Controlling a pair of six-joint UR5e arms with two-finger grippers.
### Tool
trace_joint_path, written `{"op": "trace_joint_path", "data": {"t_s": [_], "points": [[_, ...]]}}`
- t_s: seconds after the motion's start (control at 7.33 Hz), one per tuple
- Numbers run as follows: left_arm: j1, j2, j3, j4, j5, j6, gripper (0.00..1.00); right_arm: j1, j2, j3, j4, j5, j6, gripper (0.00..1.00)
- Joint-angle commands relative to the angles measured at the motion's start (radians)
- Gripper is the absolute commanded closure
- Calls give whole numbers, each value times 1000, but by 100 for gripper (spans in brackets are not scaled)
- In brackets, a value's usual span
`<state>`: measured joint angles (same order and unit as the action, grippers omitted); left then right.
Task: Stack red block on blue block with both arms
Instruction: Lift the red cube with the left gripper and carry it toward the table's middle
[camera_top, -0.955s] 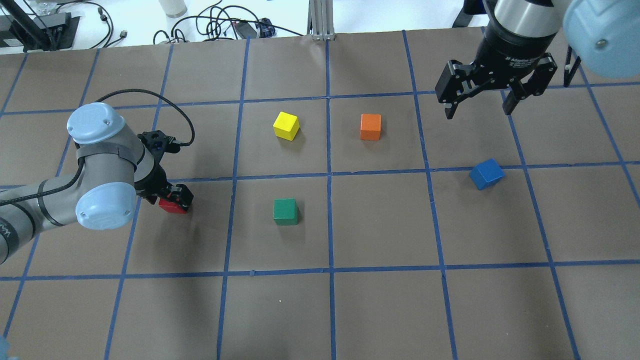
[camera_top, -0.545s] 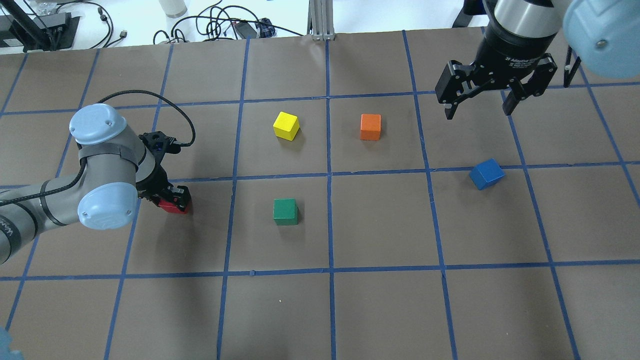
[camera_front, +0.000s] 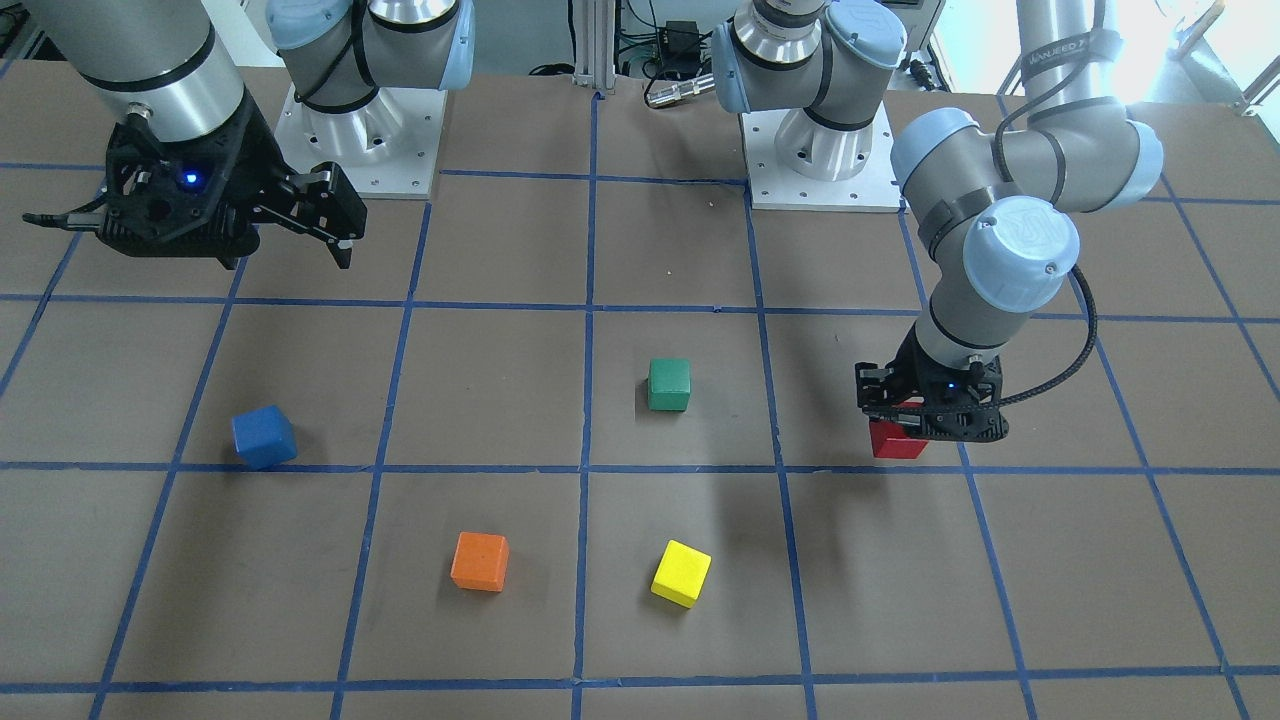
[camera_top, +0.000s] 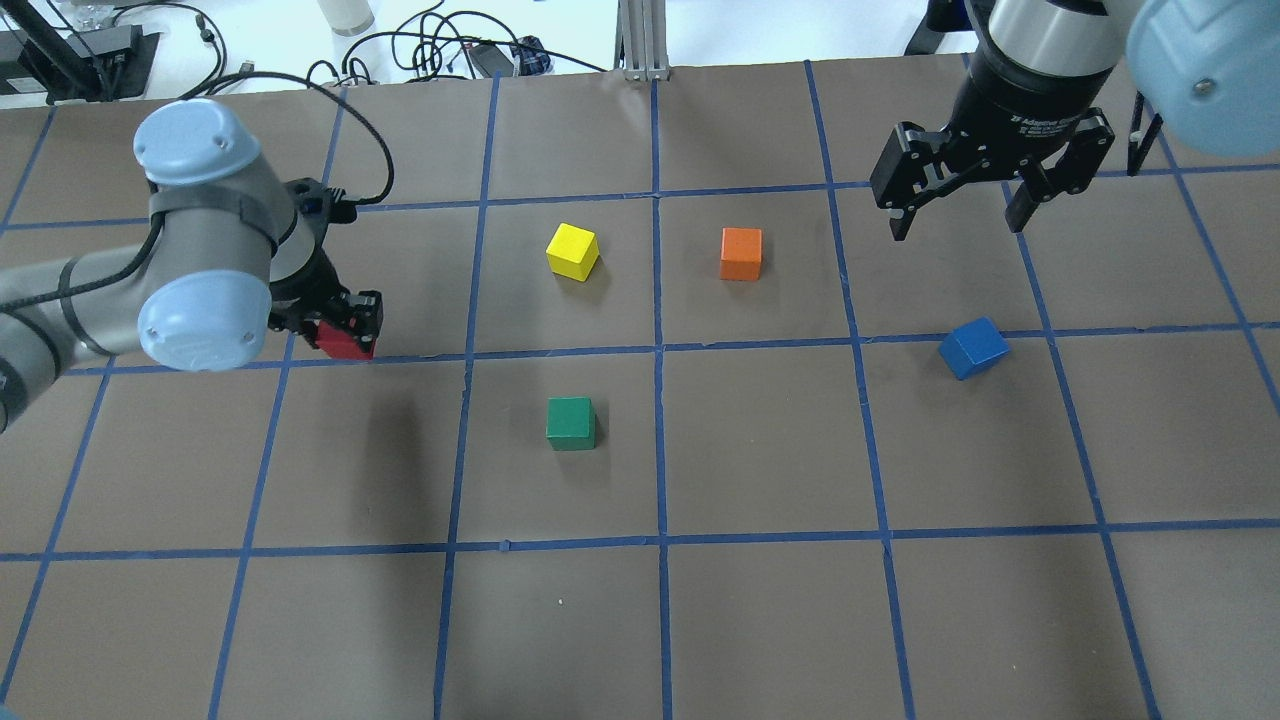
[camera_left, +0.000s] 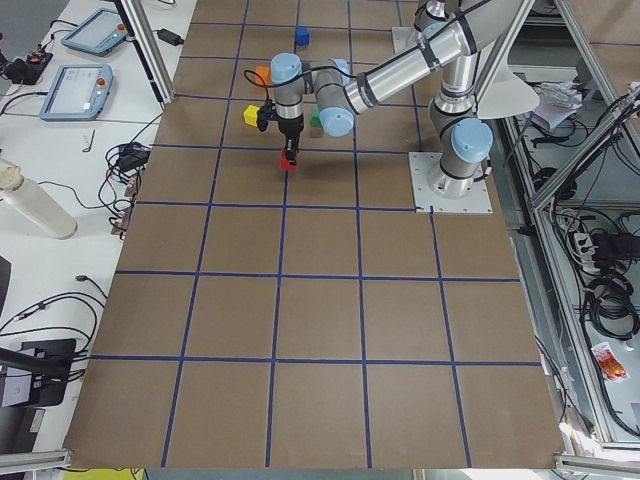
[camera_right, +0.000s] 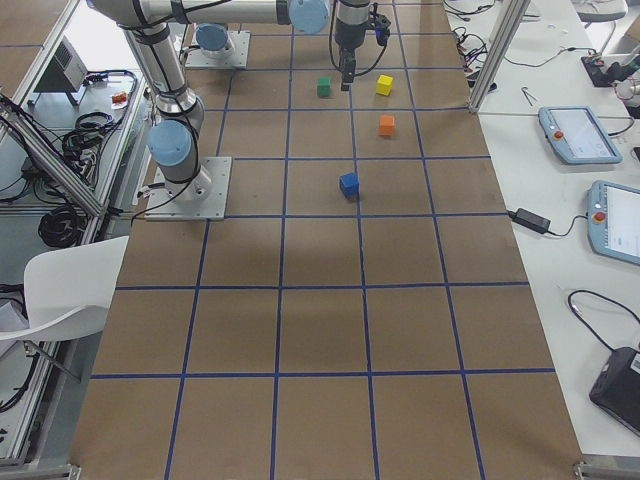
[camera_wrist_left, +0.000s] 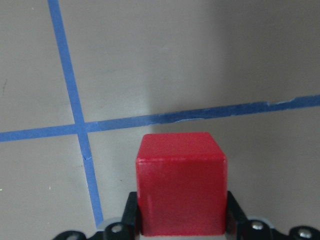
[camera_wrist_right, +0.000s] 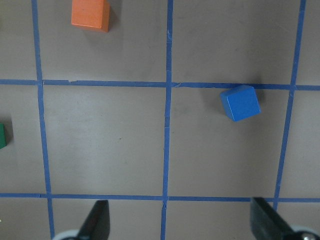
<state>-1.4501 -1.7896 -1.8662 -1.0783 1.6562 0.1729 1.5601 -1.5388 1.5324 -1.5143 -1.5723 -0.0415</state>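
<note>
My left gripper (camera_top: 345, 325) is shut on the red block (camera_top: 346, 343), which it holds above the table at the left; its shadow lies on the paper below. The block also shows in the front view (camera_front: 895, 440) and between the fingers in the left wrist view (camera_wrist_left: 181, 191). The blue block (camera_top: 972, 347) sits on the table at the right, turned askew; it shows in the front view (camera_front: 264, 437) and the right wrist view (camera_wrist_right: 240, 102). My right gripper (camera_top: 958, 205) is open and empty, high above the table beyond the blue block.
A yellow cube (camera_top: 572, 251) and an orange cube (camera_top: 741, 253) sit in the far middle squares. A green cube (camera_top: 571, 423) sits near the table's centre. Cables and gear lie beyond the far table edge.
My left gripper has risen with the red block, lifting it off the table and shifting it towards the far side in the overhead view. The right arm has not moved.
</note>
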Motion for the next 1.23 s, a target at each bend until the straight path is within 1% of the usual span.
{"op": "trace_joint_path", "data": {"t_s": [0.0,0.14,0.27,0.55,0.82,0.95,1.09], "points": [[-168,-52,195,-150,-95,-194,95,0,-1,0,-1,0,0,0],[-244,-85,234,-146,-140,-261,95,0,-4,0,-3,0,0,0],[-330,-132,267,-118,-142,-335,95,0,-4,-1,-3,-2,0,0],[-445,-226,330,-83,-142,-459,94,0,-4,-2,-6,0,0,0],[-531,-305,366,-52,-133,-524,94,0,-4,-2,-6,0,0,0],[-553,-336,372,-43,-128,-532,94,0,-4,-3,-7,1,2,0],[-565,-359,368,-41,-130,-532,91,0,-4,-3,-6,2,2,0]]}}
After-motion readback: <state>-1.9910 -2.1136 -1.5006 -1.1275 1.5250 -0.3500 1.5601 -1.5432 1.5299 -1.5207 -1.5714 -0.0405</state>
